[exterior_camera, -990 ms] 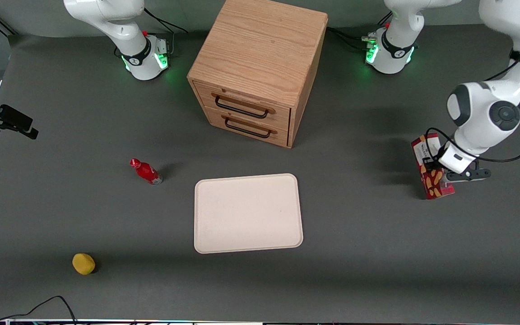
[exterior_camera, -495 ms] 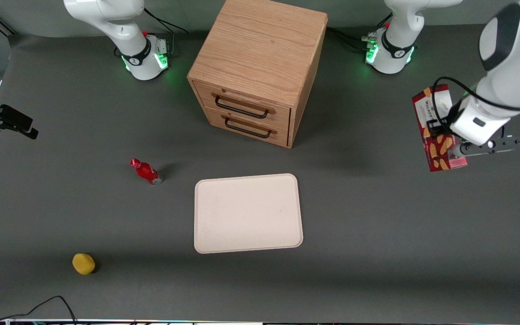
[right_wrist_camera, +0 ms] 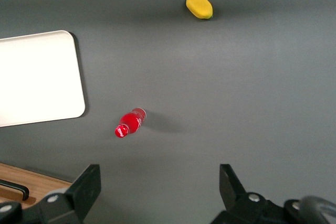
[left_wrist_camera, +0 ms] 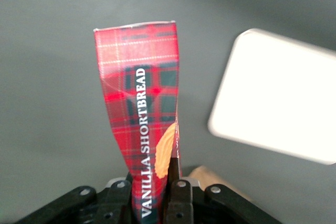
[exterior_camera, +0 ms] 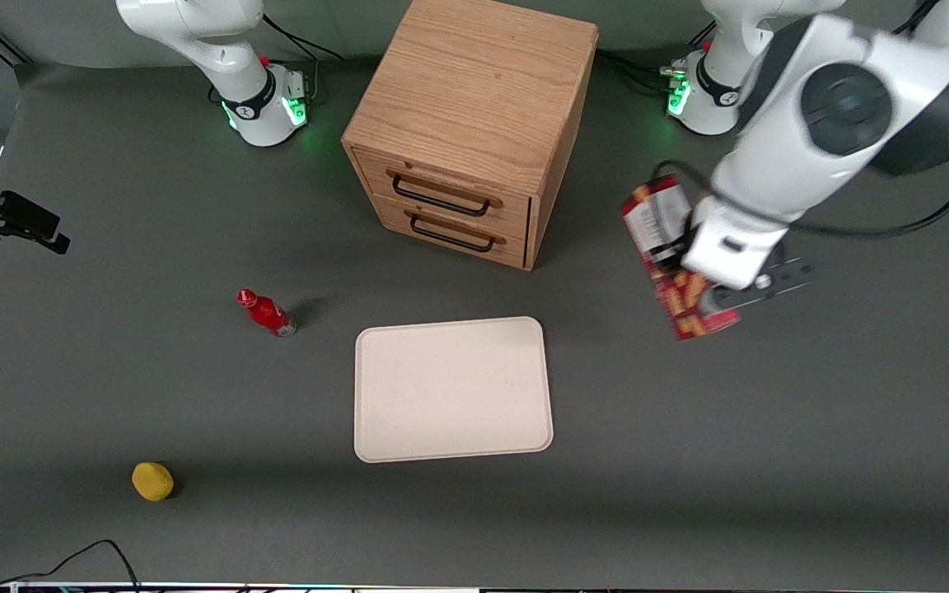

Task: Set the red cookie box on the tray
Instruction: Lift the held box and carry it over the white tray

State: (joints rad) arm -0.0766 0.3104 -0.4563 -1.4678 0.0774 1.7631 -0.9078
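My left gripper [exterior_camera: 701,284] is shut on the red cookie box [exterior_camera: 672,259], a long tartan box with pictured biscuits, and holds it in the air above the table, toward the working arm's end from the tray. In the left wrist view the box [left_wrist_camera: 144,124] stands out from between the fingers [left_wrist_camera: 179,198], with "VANILLA SHORTBREAD" on its side. The pale cream tray [exterior_camera: 452,389] lies flat on the grey table, nearer the front camera than the cabinet; nothing is on it. It also shows in the left wrist view [left_wrist_camera: 278,95] and the right wrist view [right_wrist_camera: 37,77].
A wooden two-drawer cabinet [exterior_camera: 470,123] stands at the back middle. A small red bottle [exterior_camera: 266,313] lies beside the tray toward the parked arm's end. A yellow object [exterior_camera: 152,481] lies nearer the front camera.
My gripper has lifted the cookie box off the table, then carried it sideways toward the tray. The tray, bottle and cabinet have not moved.
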